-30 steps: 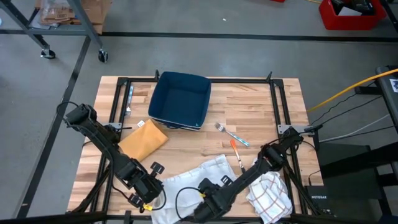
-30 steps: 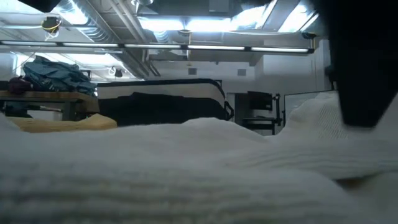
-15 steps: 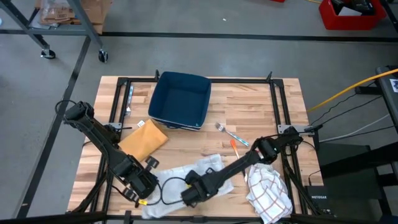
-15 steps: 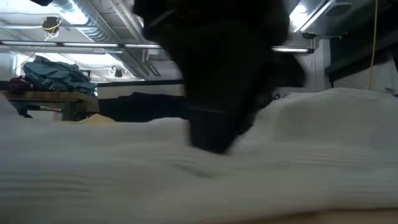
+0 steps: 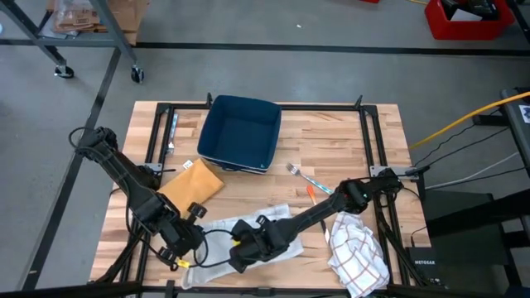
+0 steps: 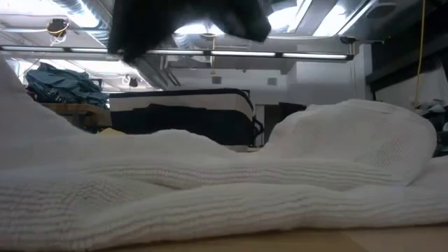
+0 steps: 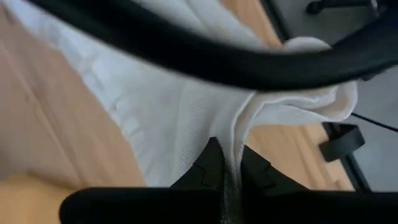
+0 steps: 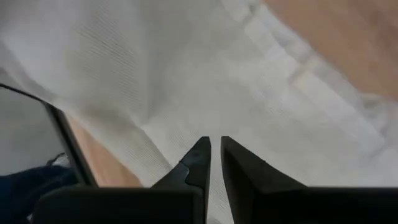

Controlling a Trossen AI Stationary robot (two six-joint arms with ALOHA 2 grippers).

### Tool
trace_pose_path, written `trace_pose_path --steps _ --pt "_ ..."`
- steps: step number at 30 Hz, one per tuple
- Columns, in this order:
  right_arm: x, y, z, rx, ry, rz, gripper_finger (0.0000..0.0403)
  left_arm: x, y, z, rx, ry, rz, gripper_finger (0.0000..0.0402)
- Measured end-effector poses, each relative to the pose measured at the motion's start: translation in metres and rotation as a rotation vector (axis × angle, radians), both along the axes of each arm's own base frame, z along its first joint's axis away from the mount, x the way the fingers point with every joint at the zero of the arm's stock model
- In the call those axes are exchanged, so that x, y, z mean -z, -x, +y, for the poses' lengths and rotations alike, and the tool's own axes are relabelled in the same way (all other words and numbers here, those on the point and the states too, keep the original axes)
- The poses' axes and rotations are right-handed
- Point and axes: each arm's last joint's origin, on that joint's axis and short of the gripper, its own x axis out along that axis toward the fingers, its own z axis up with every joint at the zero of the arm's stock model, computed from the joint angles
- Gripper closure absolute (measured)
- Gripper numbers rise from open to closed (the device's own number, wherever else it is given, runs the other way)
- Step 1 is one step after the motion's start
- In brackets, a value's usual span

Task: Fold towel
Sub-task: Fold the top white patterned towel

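The white towel (image 5: 263,225) lies bunched in a band near the table's front edge and fills the low view (image 6: 231,189). My left gripper (image 5: 180,257) is shut on the towel's left end, held up off the wood. My right gripper (image 5: 238,255) stands over the towel's middle with its fingers almost together (image 8: 216,146) and nothing between them. Both grippers point steeply down. My left gripper pinches a raised fold of the towel (image 7: 239,134) between its two fingers, coming from above. The cloth rises to the fingertips in a ridge, and the rest spreads down onto the table. My right gripper hangs above the towel and holds nothing. The cloth under it lies slack in folds.
A blue bin (image 5: 241,132) stands at the back middle and a yellow padded envelope lies to its near left. A fork (image 5: 308,178) and an orange-handled utensil (image 5: 310,192) lie right of centre. A checked cloth (image 5: 360,258) is heaped at the front right.
My right gripper has gone toward the table's left edge and a little up, turning as it went, with nothing in its fingers. My left gripper has risen and drifted left with its end of the towel. The towel is now more bunched.
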Motion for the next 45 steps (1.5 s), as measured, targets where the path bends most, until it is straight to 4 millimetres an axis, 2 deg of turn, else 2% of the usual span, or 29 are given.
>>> trace_pose_path --steps 6,14,21,30,36,45 --pt "-0.025 0.013 0.017 -0.023 -0.01 -0.085 0.0361 -0.001 -0.01 -0.002 -0.005 0.056 -0.066 0.04" --pt "-0.036 0.025 0.051 -0.035 0.003 -0.233 0.0361 -0.003 -0.032 0.002 -0.03 0.117 -0.16 0.04" --pt "-0.044 0.041 0.072 0.0 0.076 -0.329 0.0361 0.013 -0.057 0.001 0.001 0.121 -0.173 0.04" --pt "-0.05 0.049 0.081 0.025 0.065 -0.369 0.0361 0.04 -0.093 0.012 -0.011 0.094 -0.169 0.04" --pt "-0.051 0.052 0.086 0.023 0.071 -0.379 0.0361 0.053 -0.112 0.027 -0.039 0.086 -0.167 0.0397" --pt "-0.051 0.055 0.09 0.027 0.061 -0.381 0.0361 0.056 -0.134 0.051 -0.089 0.094 -0.239 0.0397"
